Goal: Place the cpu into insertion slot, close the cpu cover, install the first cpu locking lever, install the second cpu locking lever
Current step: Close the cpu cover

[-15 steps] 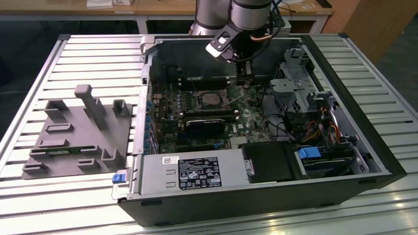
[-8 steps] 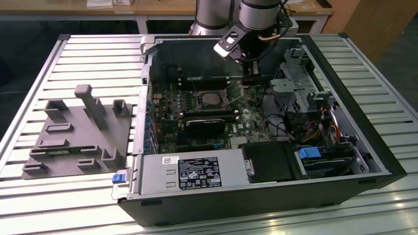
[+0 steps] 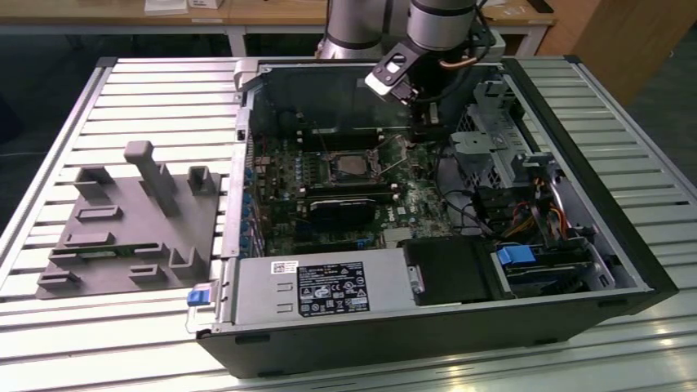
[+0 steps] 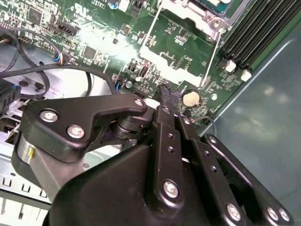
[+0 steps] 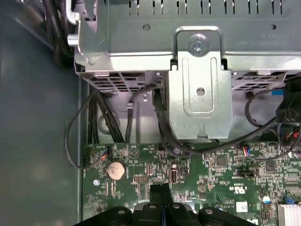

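Gripper (image 5: 161, 192) closed, jaws pressed flat together with nothing between them, and it hangs low over the green motherboard (image 5: 211, 162), near the coin cell (image 5: 115, 170). Whether the tips touch the board, we cannot tell.

Out from there, in the exterior view, the cpu (image 3: 351, 166) sits in the insertion slot (image 3: 326, 170), near the gripper on the exterior view's left of it. The cpu cover (image 3: 351, 154) looks to us to be standing open, swung up off the chip. In the second wrist view the thin bars that we take for the sides of the open cover stick out from the socket to a bright crosspiece.

So we judge closing the cpu cover to be the step in hand. Shut jaws suit pushing, and any push calls for a fine line-up on the open cpu cover, clear of the memory slots (image 4: 263, 28) and black cables (image 5: 164, 127).

Beyond stand the metal drive cage (image 5: 200, 94) and the power supply (image 3: 316, 287), all in the open computer case (image 3: 642, 245). It lies on a slatted metal table (image 3: 142, 90), with a grey fixture block (image 3: 130, 224) on the exterior view's left and wooden desks (image 3: 273, 12) behind.
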Available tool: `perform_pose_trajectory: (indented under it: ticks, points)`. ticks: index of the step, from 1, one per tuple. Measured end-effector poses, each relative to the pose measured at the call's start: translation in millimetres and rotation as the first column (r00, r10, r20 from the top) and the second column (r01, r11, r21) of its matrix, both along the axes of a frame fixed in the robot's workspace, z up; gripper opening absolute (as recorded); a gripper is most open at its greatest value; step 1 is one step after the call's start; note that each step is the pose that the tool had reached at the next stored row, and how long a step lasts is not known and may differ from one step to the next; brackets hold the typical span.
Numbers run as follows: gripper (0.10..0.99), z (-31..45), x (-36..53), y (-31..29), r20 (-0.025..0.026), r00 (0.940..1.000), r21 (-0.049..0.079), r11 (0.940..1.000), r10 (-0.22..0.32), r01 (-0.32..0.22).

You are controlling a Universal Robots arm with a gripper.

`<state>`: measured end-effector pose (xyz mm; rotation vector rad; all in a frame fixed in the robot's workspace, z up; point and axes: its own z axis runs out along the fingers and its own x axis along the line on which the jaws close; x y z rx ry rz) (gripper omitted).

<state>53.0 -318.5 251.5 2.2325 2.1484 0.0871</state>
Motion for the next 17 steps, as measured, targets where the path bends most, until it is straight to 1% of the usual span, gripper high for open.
perform_pose_trajectory:
  ticks: [3, 5, 10, 15, 16, 17]
  points:
    - [0.102, -2.0, 2.5, 0.0, -0.0004, 1.0000, 0.000, 1.0000, -0.001, 0.001]
    - [0.102, -6.4, 3.7, 0.0, -0.0014, 1.0000, 0.000, 1.0000, -0.002, 0.002]
    - [0.102, -14.7, 3.9, 0.0, -0.0064, 1.0000, 0.000, 1.0000, -0.002, 0.002]
    - [0.102, -15.2, 4.0, 0.0, -0.0068, 1.0000, -0.004, 1.0000, -0.002, 0.002]
    - [0.102, -15.2, 4.0, -0.1, -0.0081, 1.0000, -0.004, 1.0000, -0.002, 0.002]
    - [0.102, -15.4, 4.0, 0.0, -0.0163, 0.9999, -0.004, 1.0000, -0.002, 0.002]
